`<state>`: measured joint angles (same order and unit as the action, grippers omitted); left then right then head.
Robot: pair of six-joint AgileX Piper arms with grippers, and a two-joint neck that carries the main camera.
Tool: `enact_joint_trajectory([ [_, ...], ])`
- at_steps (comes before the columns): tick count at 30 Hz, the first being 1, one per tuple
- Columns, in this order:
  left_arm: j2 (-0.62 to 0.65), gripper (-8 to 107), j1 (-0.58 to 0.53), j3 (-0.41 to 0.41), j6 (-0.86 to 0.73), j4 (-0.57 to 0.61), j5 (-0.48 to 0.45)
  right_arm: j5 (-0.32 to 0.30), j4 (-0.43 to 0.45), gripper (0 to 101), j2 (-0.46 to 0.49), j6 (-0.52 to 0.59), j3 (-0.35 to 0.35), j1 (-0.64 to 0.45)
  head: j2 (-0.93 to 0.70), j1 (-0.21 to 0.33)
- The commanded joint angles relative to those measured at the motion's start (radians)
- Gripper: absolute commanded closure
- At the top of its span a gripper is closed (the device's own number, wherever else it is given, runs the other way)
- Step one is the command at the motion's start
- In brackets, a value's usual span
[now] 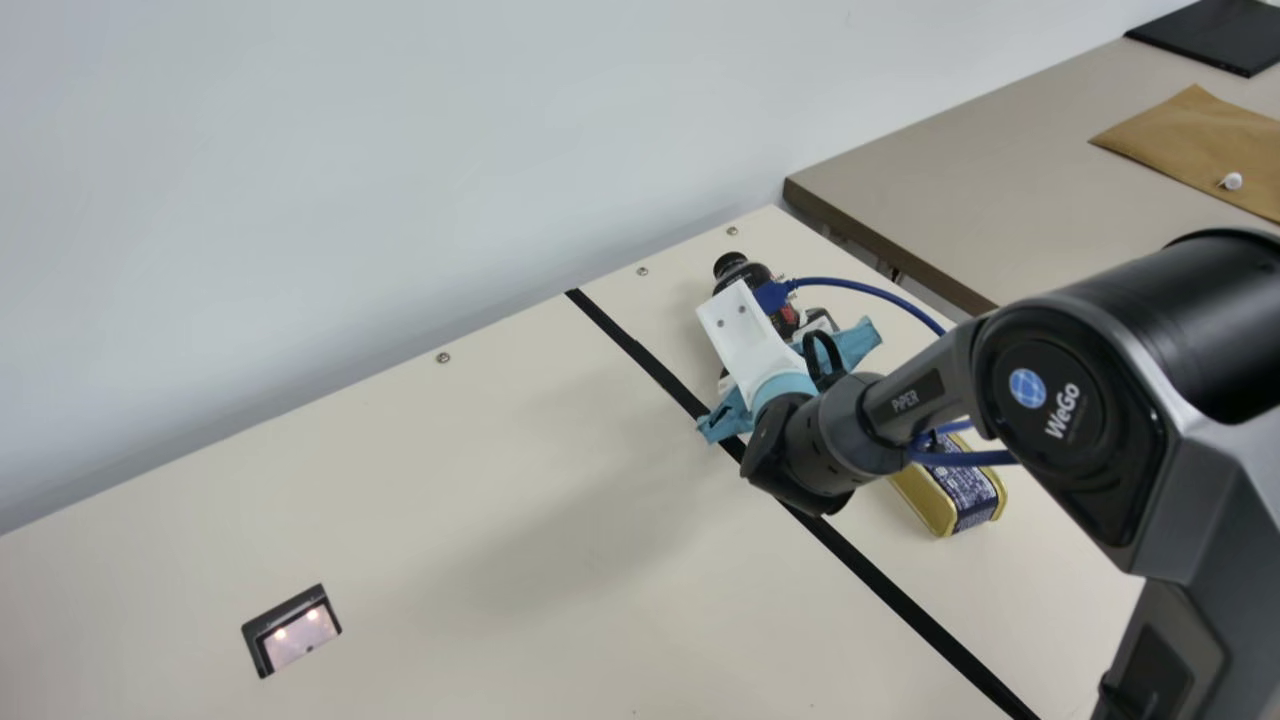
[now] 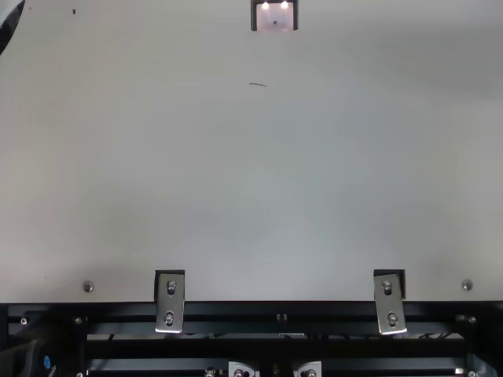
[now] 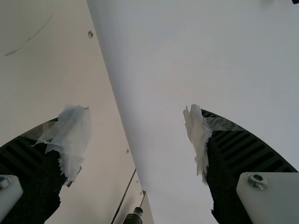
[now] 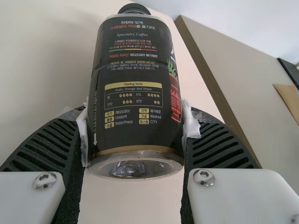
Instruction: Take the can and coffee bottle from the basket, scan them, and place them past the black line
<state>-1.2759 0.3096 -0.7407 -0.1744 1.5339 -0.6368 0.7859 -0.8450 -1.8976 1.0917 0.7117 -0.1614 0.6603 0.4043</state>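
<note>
In the left wrist view, our left gripper is spread open, its fingers well apart with nothing between them. At the lower left of the main view, the scanner window is set into the tabletop. From the upper middle towards the lower right, the black line cuts across. Just right of its upper stretch is the coffee bottle, with our right gripper closed around it, one taped finger against each side. At the right of the main view, the can is past the line too, partly behind the arm.

We judge that the step in hand is setting the bottle down, though we cannot confirm its scan from here. We should lower it gently until the base is fully supported, level it before letting go, then part the fingers evenly and back straight off, so neither they nor the blue cable tip it or nudge the can.

The main view gives us the bottle's place relative to line and can; the right wrist view adds the printed label, the clear base and the contact on both sides. Whether the base touches the table, we cannot tell.
</note>
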Motion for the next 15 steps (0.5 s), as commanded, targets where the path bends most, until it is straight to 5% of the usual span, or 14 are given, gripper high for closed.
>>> enact_joint_trajectory([
  [1, 0.000, 9, 0.000, 0.000, 0.000, 0.000, 0.000, -0.006, -0.002, 101, -0.004, 0.007, 0.002, -0.006, 0.016, 0.032],
  [7, 0.000, 9, 0.000, 0.000, 0.000, 0.000, 0.000, -0.018, -0.008, 101, -0.010, 0.025, 0.006, -0.013, 0.016, 0.032],
  [8, 0.000, 9, 0.000, 0.000, 0.000, 0.000, 0.000, -0.020, -0.010, 78, -0.010, 0.028, 0.006, -0.013, 0.016, 0.032],
  [9, 0.000, 9, 0.000, 0.000, 0.000, 0.000, 0.000, -0.022, -0.011, 0, -0.010, 0.030, 0.007, -0.012, 0.016, 0.032],
  [15, 0.000, 9, 0.000, 0.000, 0.000, 0.000, 0.000, -0.025, -0.035, 0, 0.009, 0.050, 0.002, 0.001, 0.016, 0.032],
])
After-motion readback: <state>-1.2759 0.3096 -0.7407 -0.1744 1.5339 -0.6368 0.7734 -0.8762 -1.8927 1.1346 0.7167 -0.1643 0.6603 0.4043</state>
